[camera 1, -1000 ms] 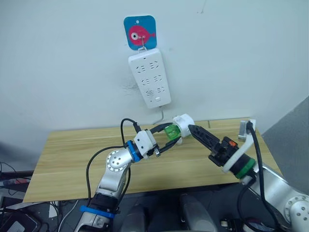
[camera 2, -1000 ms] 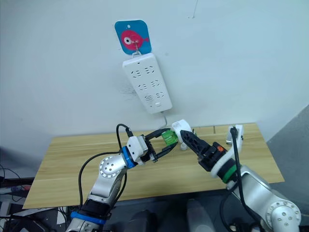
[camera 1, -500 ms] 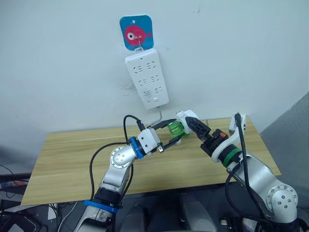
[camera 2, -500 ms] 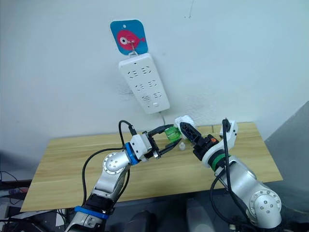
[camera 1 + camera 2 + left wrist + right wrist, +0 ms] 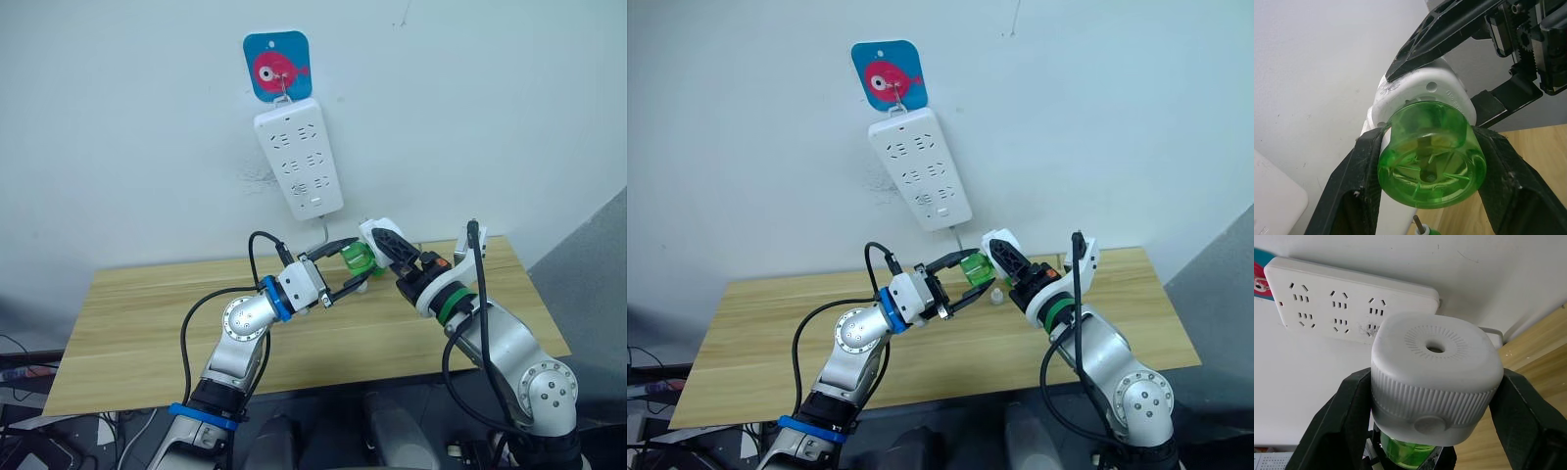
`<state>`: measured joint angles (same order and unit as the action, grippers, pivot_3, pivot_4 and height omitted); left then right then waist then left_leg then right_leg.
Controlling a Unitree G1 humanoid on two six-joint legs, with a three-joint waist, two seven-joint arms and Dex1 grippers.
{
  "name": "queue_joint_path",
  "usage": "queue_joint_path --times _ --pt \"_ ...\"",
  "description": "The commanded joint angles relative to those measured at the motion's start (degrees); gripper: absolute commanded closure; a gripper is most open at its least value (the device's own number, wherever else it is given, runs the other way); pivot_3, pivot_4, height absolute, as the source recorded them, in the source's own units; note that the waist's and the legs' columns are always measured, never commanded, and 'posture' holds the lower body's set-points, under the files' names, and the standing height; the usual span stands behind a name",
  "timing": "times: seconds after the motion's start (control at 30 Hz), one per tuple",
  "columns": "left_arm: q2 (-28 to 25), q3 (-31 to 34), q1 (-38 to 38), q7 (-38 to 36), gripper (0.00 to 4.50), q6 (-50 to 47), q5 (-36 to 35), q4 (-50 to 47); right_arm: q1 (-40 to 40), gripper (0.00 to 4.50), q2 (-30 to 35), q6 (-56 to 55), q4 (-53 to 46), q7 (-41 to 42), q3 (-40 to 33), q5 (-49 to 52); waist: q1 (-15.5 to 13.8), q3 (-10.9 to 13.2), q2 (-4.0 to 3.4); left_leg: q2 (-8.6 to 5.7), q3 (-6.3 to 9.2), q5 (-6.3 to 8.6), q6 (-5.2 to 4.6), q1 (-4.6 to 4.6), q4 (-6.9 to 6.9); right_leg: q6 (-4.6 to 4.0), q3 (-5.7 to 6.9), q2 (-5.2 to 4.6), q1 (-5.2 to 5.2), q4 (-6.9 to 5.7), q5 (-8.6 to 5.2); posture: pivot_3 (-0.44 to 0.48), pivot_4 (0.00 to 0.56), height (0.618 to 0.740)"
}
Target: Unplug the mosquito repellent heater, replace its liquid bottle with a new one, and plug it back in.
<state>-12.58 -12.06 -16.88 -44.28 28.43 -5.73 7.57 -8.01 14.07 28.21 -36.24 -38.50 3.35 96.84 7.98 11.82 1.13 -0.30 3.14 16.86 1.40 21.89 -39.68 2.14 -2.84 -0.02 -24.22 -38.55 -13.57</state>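
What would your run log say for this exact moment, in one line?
left gripper: shut on green bottle | right gripper: shut on heater | both held above table | heater unplugged from power strip

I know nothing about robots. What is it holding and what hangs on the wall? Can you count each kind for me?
Pincers (left, right): 2
Heater, in the right pincer: 1
Green bottle, in the left pincer, seated in the heater: 1
Power strip, on the wall: 1
Fish sign, above the strip: 1
Total: 6

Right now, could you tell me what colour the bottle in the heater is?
Translucent green bottle, seen best in the left wrist view.
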Motion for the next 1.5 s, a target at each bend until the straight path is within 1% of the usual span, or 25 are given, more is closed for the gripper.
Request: queue_joint_path --times 0.03,0.1,0.17,0.23,0.27,0.33,0.37,0.43,0.5,0.6,0.67,0.7,0.77,0.83,0.87,0.9,0.97,1.17,1.3,1.5 --pt "0.0 -1.7 -0.2 -1.0 2.24 2.1 -1.0 -2.5 -1.2 1.42 -0.3 -0.4 -1.7 1.0 0.0 0.7 0.0 0.0 0.0 0.0 0.01 0.0 0.0 0.0 0.0 -0.02 0.01 0.0 0.0 0.0 0.01 -0.208 0.145 0.74" --pt "-0.3 -1.7 0.1 -1.2 2.24 2.1 -1.2 -2.9 -1.1 1.42 -0.7 -0.6 -1.7 0.9 0.1 0.9 0.0 0.0 -0.01 0.01 0.01 0.0 0.0 0.0 0.0 -0.02 0.01 0.0 0.0 0.0 0.01 -0.205 0.144 0.74" --pt "-0.6 -1.2 0.4 -0.2 1.5 2.0 -0.4 -3.1 -1.0 1.42 -1.1 -1.0 -1.7 0.8 0.1 1.0 0.0 0.0 -0.01 0.01 0.01 0.0 0.0 0.0 0.0 -0.02 0.01 0.0 0.0 0.0 0.01 -0.204 0.144 0.74" --pt "-1.2 -1.0 0.7 0.0 0.94 1.2 -0.5 -3.4 -0.8 1.44 -1.7 -1.3 -1.7 0.7 0.0 0.8 0.0 0.0 -0.02 0.0 0.02 0.0 0.0 0.0 0.0 -0.02 0.01 0.0 0.0 0.0 0.01 -0.204 0.144 0.74" --pt "-1.5 -1.0 0.9 0.0 0.57 0.5 -0.7 -3.6 -0.7 1.45 -1.9 -1.4 -1.7 0.7 -0.1 0.8 0.0 0.0 -0.02 0.0 0.01 0.0 0.0 0.01 0.0 -0.02 0.0 0.0 0.0 0.0 0.01 -0.204 0.144 0.74" --pt "-3.0 -0.7 1.8 -0.6 0.0 -1.8 -1.2 -4.3 -0.5 1.46 -2.0 -1.5 -1.7 0.8 -0.5 0.5 0.0 -0.1 -0.03 0.0 0.02 0.0 0.0 0.0 0.0 -0.02 0.01 0.0 0.0 0.0 0.01 -0.205 0.145 0.74" --pt "-4.0 -0.5 2.5 -0.9 0.0 -3.3 -1.6 -5.0 -0.4 1.46 -1.9 -1.5 -1.8 0.9 -0.7 0.4 0.0 -0.1 -0.03 0.01 0.02 0.0 0.0 0.0 0.01 -0.02 0.01 0.0 0.0 0.0 0.01 -0.207 0.146 0.74" --pt "-5.8 0.6 4.3 -1.4 0.0 -9.0 -4.7 -7.6 -0.3 1.46 -1.1 -1.0 -1.9 1.4 -1.1 -0.3 0.2 -0.1 -0.07 0.03 0.02 0.0 0.0 -0.01 0.03 -0.01 0.01 0.0 -0.02 0.0 0.0 -0.209 0.147 0.74" --pt "-7.4 2.1 6.1 -1.2 0.0 -18.6 -10.0 -11.4 -0.1 1.46 0.2 -0.5 -2.3 2.1 -1.6 -0.8 0.2 -0.1 -0.08 0.04 0.06 0.0 0.0 -0.01 0.06 0.0 0.0 0.0 -0.05 -0.01 0.0 -0.207 0.15 0.74" --pt "-12.7 6.3 8.6 -1.1 0.0 -38.2 -22.7 -20.1 0.1 1.46 5.4 1.7 -3.3 5.0 -2.9 -3.8 0.2 -0.1 -0.08 0.05 0.22 0.0 0.0 0.01 0.04 0.12 0.02 0.0 -0.06 -0.02 -0.08 -0.199 0.152 0.74" --pt "-16.5 10.1 9.8 -0.6 0.0 -45.6 -27.6 -23.9 -0.4 1.47 10.4 4.1 -4.8 8.2 -3.1 -6.8 0.1 -0.1 -0.09 0.04 0.27 0.0 0.0 0.01 0.04 0.12 0.06 0.0 -0.08 -0.02 -0.09 -0.191 0.153 0.74" --pt "-18.5 12.8 10.2 -0.1 0.0 -47.9 -28.8 -24.5 -1.1 1.47 13.8 5.9 -6.1 10.5 -2.8 -9.5 0.1 -0.1 -0.09 0.04 0.28 0.0 0.0 0.0 0.05 0.13 0.09 0.0 -0.08 -0.02 -0.09 -0.188 0.153 0.74" --pt "-20.5 18.6 9.0 2.1 0.0 -50.5 -30.7 -23.0 -3.0 1.47 19.2 8.7 -8.2 14.7 -2.0 -14.4 0.0 -0.1 -0.1 0.03 0.25 0.0 0.0 -0.03 0.07 0.13 0.15 0.01 -0.12 -0.03 -0.1 -0.188 0.153 0.74" --pt "-21.0 21.8 6.7 4.0 0.0 -52.9 -31.9 -20.6 -4.6 1.47 21.9 9.7 -9.1 17.6 -1.4 -17.5 -0.1 -0.1 -0.09 0.05 0.23 0.0 0.0 -0.05 0.06 0.13 0.18 0.03 -0.13 -0.03 -0.1 -0.188 0.153 0.74" --pt "-21.3 22.5 5.0 3.8 0.0 -52.6 -31.6 -18.9 -5.8 1.47 23.4 10.5 -9.7 19.4 -0.9 -19.4 -0.2 -0.1 -0.09 0.06 0.22 0.0 0.0 -0.05 0.06 0.13 0.21 0.05 -0.11 -0.02 -0.11 -0.165 0.154 0.74" --pt "-21.3 22.9 3.1 3.2 0.0 -52.6 -31.4 -16.9 -7.2 1.47 24.6 11.3 -10.1 20.9 -0.4 -21.5 -0.3 -0.1 -0.09 0.04 0.19 0.0 0.0 -0.05 0.06 0.13 0.24 0.05 -0.1 -0.03 -0.11 -0.164 0.154 0.74" --pt "-21.1 22.8 -0.2 2.0 0.0 -52.1 -30.3 -13.0 -9.8 1.47 26.5 12.7 -10.6 23.8 0.6 -25.6 -0.6 -0.1 -0.08 0.01 0.07 0.0 0.0 -0.02 0.04 0.13 0.27 0.05 -0.09 0.0 -0.11 -0.163 0.153 0.74" --pt "-20.0 19.9 -9.0 -3.6 0.0 -51.4 -28.1 -2.0 -14.4 1.47 27.5 16.0 -11.1 28.8 2.5 -32.2 -1.5 -0.1 -0.03 -0.04 -0.06 0.02 -0.04 0.1 0.05 -0.12 0.25 -0.04 -0.15 0.09 0.05 -0.176 0.155 0.74" --pt "-18.3 18.0 -15.9 -7.6 0.0 -49.0 -25.5 7.2 -15.0 1.47 27.7 18.2 -13.0 31.3 3.4 -34.8 -1.7 -0.1 -0.02 -0.06 -0.06 0.02 -0.04 0.1 0.02 -0.14 0.29 -0.07 -0.15 0.05 0.06 -0.182 0.155 0.74" --pt "-16.1 15.8 -22.3 -13.2 0.0 -48.8 -23.8 13.6 -14.1 1.47 28.5 20.3 -15.0 34.4 3.3 -38.1 -1.6 -0.1 -0.01 -0.06 -0.06 0.03 -0.04 0.11 0.02 -0.14 0.28 -0.08 -0.15 0.05 0.07 -0.2 0.156 0.74"
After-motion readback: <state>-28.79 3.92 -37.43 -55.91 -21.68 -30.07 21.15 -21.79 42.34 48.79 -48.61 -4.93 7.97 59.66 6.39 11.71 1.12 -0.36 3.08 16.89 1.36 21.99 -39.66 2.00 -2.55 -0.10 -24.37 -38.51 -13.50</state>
